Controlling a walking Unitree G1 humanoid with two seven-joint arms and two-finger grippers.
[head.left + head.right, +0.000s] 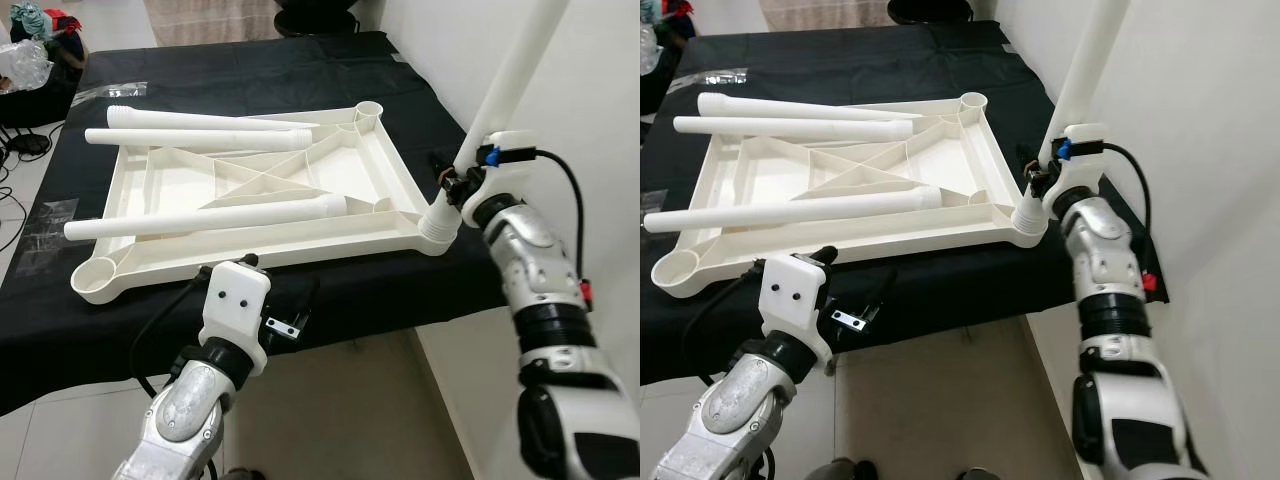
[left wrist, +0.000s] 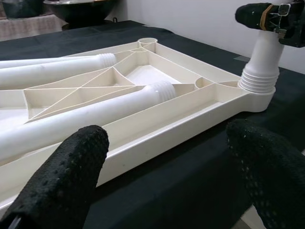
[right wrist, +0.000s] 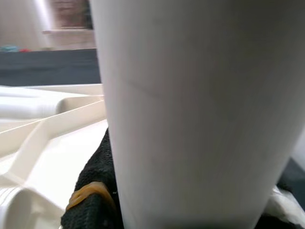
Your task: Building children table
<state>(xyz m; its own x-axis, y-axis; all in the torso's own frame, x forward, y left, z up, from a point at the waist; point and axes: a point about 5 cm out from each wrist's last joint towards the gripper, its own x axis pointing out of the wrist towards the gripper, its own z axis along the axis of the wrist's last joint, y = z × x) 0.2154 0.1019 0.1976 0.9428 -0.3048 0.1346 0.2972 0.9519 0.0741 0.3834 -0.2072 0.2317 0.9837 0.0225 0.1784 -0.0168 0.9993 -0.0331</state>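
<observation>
Tabletop (image 1: 370, 170) lies upside down on black cloth (image 1: 300, 70); right gripper (image 1: 455, 185) clasps upright leg (image 1: 510, 75) in its corner socket; left gripper (image 2: 167, 176) hovers spread.

White table leg (image 3: 200, 109) looms close; black finger (image 3: 97, 191) touching it.

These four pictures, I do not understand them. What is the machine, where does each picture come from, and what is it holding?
It is a humanoid robot with two silver arms, each ending in two black fingers. Two pictures come from its head, looking down; two come from cameras on its wrists. On the black table lies an upside-down white tabletop with three loose legs resting on it. The right gripper is shut on a fourth leg, standing upright in a corner socket. The left gripper is open, near the tabletop's front edge.
</observation>
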